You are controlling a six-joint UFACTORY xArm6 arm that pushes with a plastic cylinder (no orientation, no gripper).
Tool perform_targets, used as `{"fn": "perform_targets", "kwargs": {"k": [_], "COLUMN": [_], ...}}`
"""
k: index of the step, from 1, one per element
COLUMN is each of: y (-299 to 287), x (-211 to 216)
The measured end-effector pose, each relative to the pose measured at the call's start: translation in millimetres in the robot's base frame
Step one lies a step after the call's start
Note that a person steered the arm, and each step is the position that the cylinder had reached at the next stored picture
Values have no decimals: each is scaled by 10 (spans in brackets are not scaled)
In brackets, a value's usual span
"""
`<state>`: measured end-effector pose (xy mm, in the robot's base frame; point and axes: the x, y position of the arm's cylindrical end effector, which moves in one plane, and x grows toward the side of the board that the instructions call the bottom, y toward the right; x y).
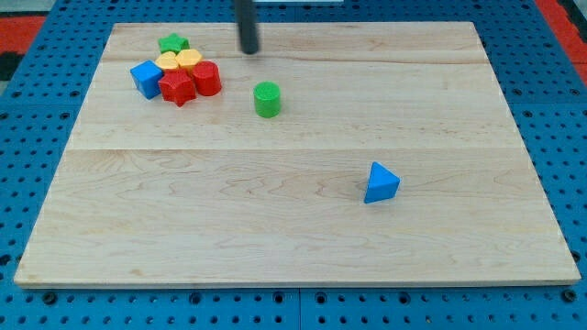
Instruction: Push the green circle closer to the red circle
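The green circle [267,98] stands alone on the wooden board, in the upper middle. The red circle [207,78] lies to its upper left, at the right edge of a tight cluster of blocks, a short gap away. My tip [249,50] is at the view's top, above and slightly left of the green circle and to the right of the cluster. It touches no block.
The cluster at the upper left also holds a red star [177,88], a blue cube [145,78], a green star [172,43] and two yellow blocks [178,60]. A blue triangle [381,182] sits at the lower right. The board [293,229] lies on a blue pegboard.
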<state>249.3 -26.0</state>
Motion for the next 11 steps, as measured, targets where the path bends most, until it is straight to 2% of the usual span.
{"fn": "perform_targets", "kwargs": {"k": [1,2,4,6,8,9,11], "y": [483,492,116,38,-429,-710,-154], "x": [605,1105,1118,989,1441,1408,1279]}}
